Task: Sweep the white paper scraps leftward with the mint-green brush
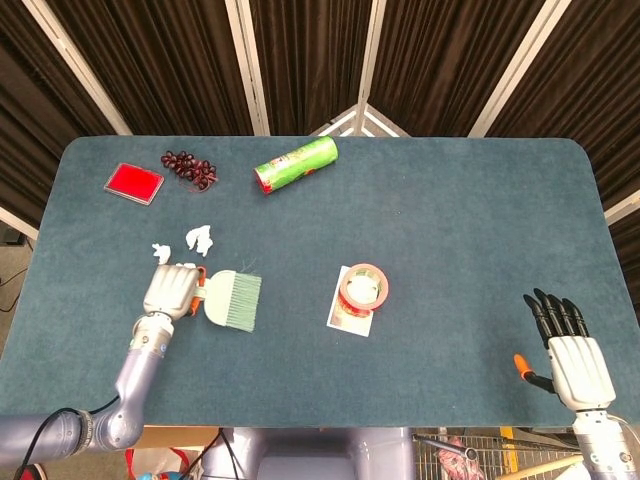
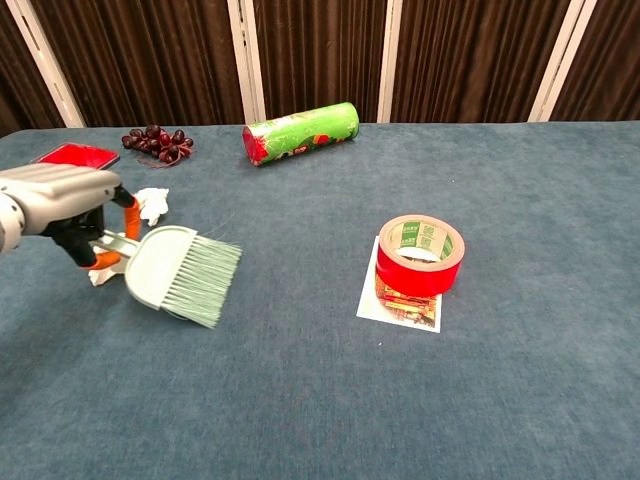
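Your left hand (image 1: pixel 170 290) grips the mint-green brush (image 1: pixel 233 300) by its handle, bristles pointing right, low over the table (image 1: pixel 450 210); the handle itself is partly hidden in the fist. White paper scraps (image 1: pixel 199 238) lie just beyond the hand; in chest view one scrap (image 2: pixel 152 203) shows, others are mostly hidden behind the hand. Your right hand (image 1: pixel 567 350) sits at the near right corner, fingers extended and apart, holding nothing, absent from chest view. Teal felt tabletop, dark curtains (image 2: pixel 320 50) behind
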